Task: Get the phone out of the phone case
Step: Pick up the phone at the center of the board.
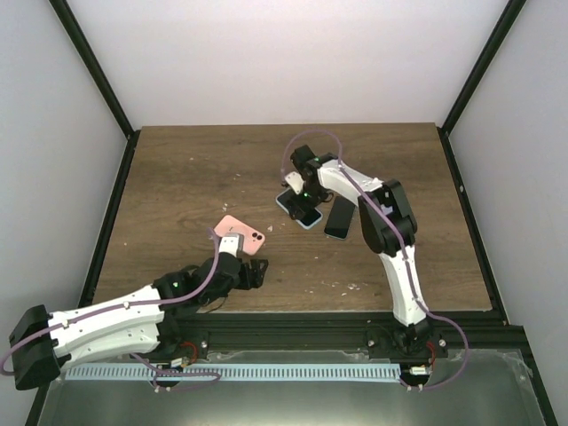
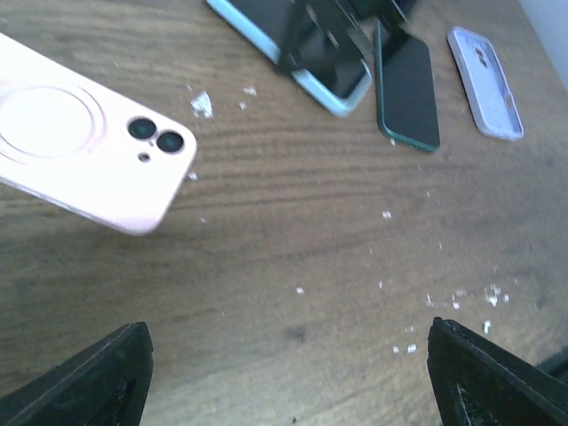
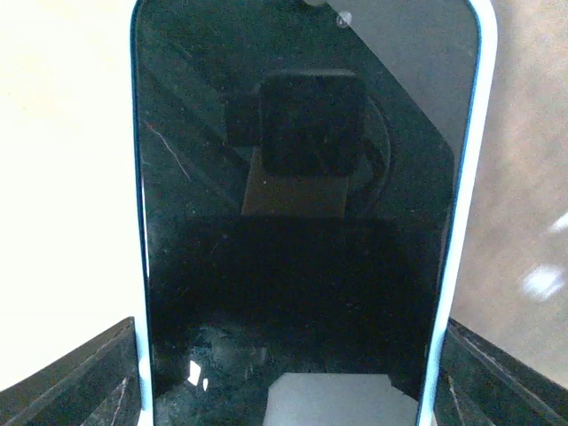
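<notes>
The phone (image 1: pixel 304 214), seated in its pale blue case (image 2: pixel 330 96), is being shown lying screen-up near the middle of the desk (image 1: pixel 177 169). In the top view its long axis is being set on a diagonal, with one end pointing toward the far-left corner and the other toward the near-right corner. In the right wrist view that axis is being carried straight away from the camera, between the two fingers (image 3: pixel 98 382).

The right jaws are being held astride the phone across its width, one finger right against each long edge of the case. Whether they are squeezing or only touching cannot be told. The left jaws are being held wide apart over bare wood, with nothing between them. They are just short of a pink case (image 2: pixel 80 151), which is lying back-up toward the near-left corner, apart from the phone.

On the side toward the right edge the phone is being crowded by a dark bare phone (image 1: pixel 340 217), lying just beside it with its long axis running roughly far to near. Beyond that, a lilac case (image 2: pixel 485 82) is being seen in the left wrist view. Bare wood is being shown between the phone and the far edge and across the far-left corner. White crumbs (image 2: pixel 457 297) are being seen scattered over the grain.

The screen is being shown black and glossy with faint scratches, and the case as a thin rim with rounded corners.
</notes>
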{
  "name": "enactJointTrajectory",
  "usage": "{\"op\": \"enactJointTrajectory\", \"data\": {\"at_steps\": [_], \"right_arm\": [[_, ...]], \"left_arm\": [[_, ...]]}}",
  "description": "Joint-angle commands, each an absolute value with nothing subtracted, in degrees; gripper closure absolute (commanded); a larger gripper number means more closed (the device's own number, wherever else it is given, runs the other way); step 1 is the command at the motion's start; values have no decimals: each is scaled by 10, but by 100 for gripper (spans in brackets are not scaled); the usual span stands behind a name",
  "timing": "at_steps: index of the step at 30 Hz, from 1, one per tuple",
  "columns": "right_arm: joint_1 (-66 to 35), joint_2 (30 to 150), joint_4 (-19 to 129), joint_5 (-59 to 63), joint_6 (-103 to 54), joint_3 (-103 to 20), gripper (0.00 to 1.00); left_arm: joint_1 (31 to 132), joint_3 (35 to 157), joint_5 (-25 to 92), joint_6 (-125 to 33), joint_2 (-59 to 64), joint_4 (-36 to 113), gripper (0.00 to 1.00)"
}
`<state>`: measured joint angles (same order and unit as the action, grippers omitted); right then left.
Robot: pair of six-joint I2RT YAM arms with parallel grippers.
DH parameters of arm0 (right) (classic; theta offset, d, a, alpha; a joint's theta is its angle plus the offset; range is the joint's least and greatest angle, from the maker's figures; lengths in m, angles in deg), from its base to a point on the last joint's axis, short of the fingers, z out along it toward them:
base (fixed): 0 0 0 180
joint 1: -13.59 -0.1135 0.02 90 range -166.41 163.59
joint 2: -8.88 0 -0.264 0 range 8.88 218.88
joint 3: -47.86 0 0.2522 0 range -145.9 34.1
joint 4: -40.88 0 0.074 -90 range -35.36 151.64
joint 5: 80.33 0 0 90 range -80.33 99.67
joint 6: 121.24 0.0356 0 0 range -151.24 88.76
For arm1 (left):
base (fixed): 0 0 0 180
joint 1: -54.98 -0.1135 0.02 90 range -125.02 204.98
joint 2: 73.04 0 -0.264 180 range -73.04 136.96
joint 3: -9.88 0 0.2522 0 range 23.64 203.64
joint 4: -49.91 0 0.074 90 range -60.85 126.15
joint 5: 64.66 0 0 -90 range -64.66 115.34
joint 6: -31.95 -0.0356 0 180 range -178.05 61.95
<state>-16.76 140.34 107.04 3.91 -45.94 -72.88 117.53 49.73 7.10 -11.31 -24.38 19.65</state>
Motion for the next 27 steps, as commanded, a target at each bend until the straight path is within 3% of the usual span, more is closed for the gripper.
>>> {"op": "enactJointTrajectory", "data": {"at_steps": [1,6,12,21,27], "right_arm": [[-181,1311,1084,-60,-444,-626,52],[-181,1190,998,-126,-443,-474,53],[-182,1083,849,-188,-436,-300,53],[-182,1090,821,-213,-427,-282,53],[-181,1083,819,-216,-428,-282,53]], "left_arm": [[1147,521,31,-99,-247,199,15],[1073,494,100,-71,-227,291,23],[1060,515,124,-75,-128,421,29],[1060,576,167,-32,50,530,46],[1060,589,160,12,107,540,48]]}}
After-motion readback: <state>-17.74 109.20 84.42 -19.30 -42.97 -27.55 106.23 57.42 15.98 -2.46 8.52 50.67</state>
